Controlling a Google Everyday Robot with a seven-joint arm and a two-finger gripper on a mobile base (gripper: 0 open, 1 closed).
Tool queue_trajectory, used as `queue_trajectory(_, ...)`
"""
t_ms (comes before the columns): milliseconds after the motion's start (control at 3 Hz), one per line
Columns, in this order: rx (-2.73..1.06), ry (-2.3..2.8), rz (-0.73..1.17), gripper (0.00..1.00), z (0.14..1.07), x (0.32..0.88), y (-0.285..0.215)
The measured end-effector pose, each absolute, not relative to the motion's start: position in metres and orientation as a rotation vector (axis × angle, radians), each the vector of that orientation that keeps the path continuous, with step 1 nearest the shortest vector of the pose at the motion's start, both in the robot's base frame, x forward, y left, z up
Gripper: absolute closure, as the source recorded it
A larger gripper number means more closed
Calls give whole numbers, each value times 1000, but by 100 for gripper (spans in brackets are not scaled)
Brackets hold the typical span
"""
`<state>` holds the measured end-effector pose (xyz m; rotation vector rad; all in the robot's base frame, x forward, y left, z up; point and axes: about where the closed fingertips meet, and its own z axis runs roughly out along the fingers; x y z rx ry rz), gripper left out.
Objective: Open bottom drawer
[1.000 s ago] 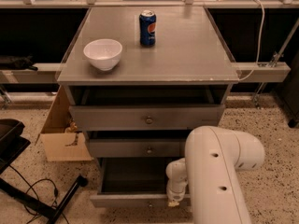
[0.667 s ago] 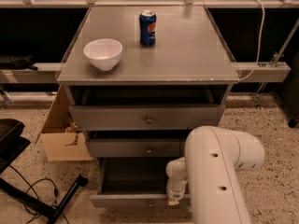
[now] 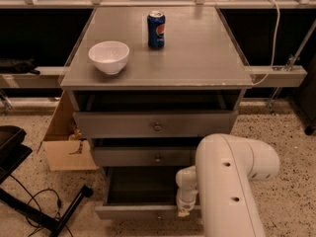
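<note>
Cabinet (image 3: 197,48): arm (image 3: 232,181) half-hides end effector (image 3: 183,209) at bottom drawer (image 3: 138,212).

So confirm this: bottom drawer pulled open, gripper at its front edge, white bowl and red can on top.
The can is blue, not red, per the camera view. Bottom drawer open, gripper at its front edge, bowl on top: all correct.

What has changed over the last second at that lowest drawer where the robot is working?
The gripper has started opening. The bottom drawer stands pulled out just as before, and the gripper is still at its front edge, right of the knob. The white bowl and blue can sit where they were on the cabinet top.
</note>
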<state>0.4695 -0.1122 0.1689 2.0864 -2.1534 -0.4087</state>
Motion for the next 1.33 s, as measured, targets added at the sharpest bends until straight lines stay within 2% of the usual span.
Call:
queue_trajectory(667,2086,-2153,-409,13,169,469,-112)
queue_trajectory(1000,2086,-2153,-409,0,169,469,-112)
queue_trajectory(1333,2110,-2144,-374,0,182,468,-110)
